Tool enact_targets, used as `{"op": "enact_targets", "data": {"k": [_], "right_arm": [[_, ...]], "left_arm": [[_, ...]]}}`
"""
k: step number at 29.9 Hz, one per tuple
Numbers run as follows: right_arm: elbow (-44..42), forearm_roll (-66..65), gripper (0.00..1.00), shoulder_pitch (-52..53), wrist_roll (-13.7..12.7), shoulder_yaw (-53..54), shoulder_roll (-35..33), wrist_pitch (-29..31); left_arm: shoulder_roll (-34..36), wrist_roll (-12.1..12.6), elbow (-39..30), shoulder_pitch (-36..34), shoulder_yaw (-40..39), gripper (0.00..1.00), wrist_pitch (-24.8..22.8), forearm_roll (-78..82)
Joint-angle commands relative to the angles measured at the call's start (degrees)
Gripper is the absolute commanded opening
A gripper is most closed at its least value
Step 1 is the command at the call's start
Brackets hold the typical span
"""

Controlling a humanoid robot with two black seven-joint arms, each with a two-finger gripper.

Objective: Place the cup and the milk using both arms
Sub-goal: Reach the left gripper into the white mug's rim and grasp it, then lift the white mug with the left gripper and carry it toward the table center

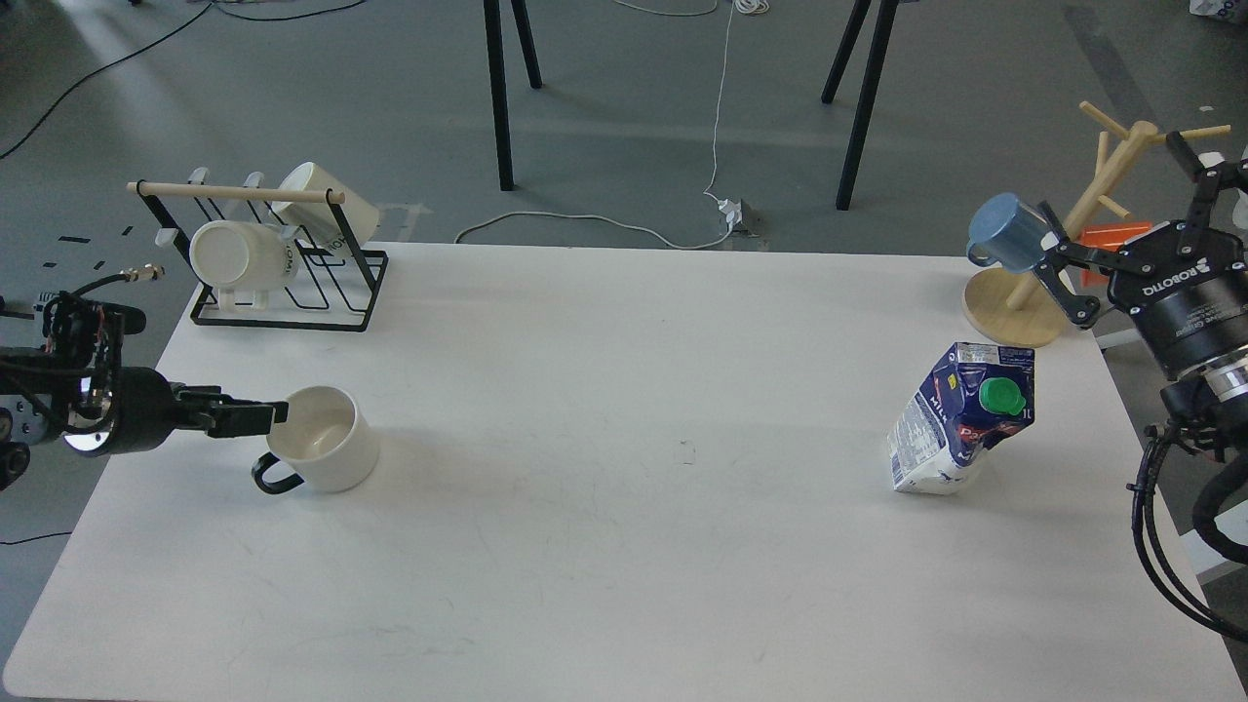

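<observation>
- The cup (327, 451) stands upright on the left part of the worktop (604, 546), short, wide and cream-white with plain sides, its thin black loop handle turned toward the near-left edge.
- The left pincer (263, 413) reaches in from the left with its dark fingers at the cup's rim; whether they grip the rim or only touch it I cannot tell.
- The milk (960, 419) sits well apart on the right part of the worktop, a dark blue and white carton with dented sides and a round green screw cap, standing upright.
- The worktop is plain white with faint scuffs, and the stretch between cup and milk is bare.
- The right pincer (1121, 210) hangs beyond the milk at the far right edge, its fingers spread wide and gripping nothing, close to a wooden mug tree (1092, 219).
- A blue mug (1009, 232) hangs on that tree, with something orange behind it.
- At the far left corner a black wire rack (292, 283) with a wooden rail holds two cream mugs (244, 253) with dark lettering.
- Beyond lies grey floor (390, 88) with a white cable (604, 224) and black stand legs (499, 97).
</observation>
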Motion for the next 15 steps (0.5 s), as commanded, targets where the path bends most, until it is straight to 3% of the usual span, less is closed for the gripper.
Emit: {"op": "enact_targets", "data": {"k": [1,15], "right_arm": [[0.1,0.0,0.99,0.0,0.0,0.0,0.1,0.0],[0.2,0.1,0.99,-0.2,0.0,0.0,-0.1,0.0]], "left_arm": [[-0.6,0.0,-0.6,-0.7,-0.4,0.97,-1.5,-0.3],[-2.9,0.0,0.3,-0.5,0.1,0.94,-1.7,0.0]]}}
